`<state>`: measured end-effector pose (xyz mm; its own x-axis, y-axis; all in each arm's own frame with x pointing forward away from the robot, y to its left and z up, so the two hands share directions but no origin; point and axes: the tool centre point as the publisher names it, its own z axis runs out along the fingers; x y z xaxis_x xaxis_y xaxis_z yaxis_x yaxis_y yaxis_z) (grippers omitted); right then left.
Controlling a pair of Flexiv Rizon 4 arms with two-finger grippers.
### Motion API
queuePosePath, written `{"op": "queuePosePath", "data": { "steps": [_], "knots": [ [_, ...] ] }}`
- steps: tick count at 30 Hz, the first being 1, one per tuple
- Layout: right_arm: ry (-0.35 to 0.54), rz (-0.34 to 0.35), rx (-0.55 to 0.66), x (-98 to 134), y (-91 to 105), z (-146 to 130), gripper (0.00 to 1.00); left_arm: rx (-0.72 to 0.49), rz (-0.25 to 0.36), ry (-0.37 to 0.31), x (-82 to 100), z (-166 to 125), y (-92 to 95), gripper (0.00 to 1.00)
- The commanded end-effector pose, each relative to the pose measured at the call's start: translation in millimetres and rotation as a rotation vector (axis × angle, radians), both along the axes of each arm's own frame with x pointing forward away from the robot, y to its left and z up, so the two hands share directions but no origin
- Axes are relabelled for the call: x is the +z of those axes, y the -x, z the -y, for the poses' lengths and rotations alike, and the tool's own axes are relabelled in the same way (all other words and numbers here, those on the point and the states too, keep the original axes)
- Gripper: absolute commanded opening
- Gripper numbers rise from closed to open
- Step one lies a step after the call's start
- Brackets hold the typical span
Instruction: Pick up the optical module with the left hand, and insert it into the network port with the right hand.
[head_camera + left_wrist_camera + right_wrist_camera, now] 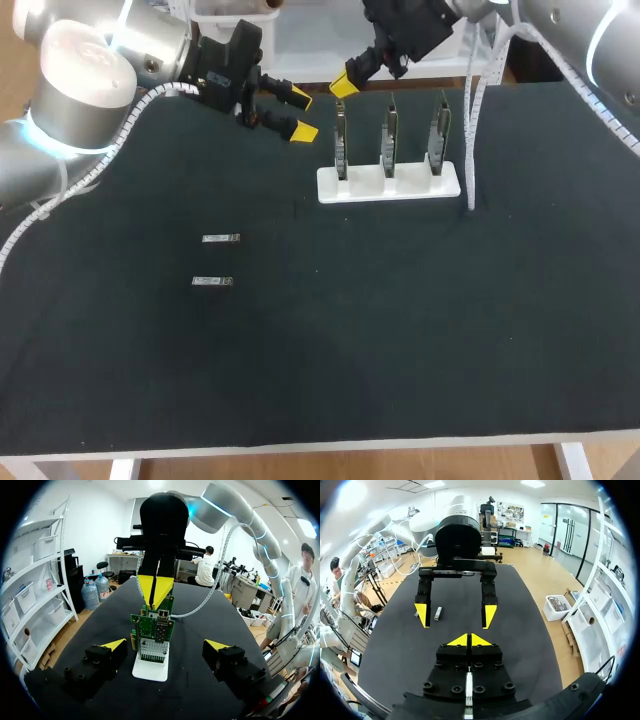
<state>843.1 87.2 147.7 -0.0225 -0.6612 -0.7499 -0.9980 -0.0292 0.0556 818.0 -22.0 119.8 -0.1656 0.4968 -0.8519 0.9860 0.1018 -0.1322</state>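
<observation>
Head view, from the left: two spare modules (220, 238) lie on the table (420, 330), well apart from the left gripper (302, 114), which is wide open and empty. Further right, the right gripper (344, 85) is closed on a thin pale module (468, 687), just above the leftmost board (341, 150). I judge that insertion is in hand. Next, the module must line up with the port (162, 615), then go straight in.

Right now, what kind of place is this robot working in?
Probably a robotics lab's test bench: my left arm and right arm hang over a black table, where a white stand holds three upright circuit boards and two small optical modules lie flat.
</observation>
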Motion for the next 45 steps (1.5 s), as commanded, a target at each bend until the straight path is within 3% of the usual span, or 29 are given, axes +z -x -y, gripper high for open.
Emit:
{"op": "queuePosePath", "data": {
  "steps": [1,45],
  "knots": [
    [-0.018,-0.494,0.574,4.7,-7.5,-2.1,0.00,-0.002,-0.005,-0.005,0.8,0.8,-2.1,1.00],
    [-0.002,-0.511,0.580,-4.1,5.0,-2.5,0.00,-0.002,-0.005,-0.005,0.8,0.8,-2.1,1.00]
  ]
}}
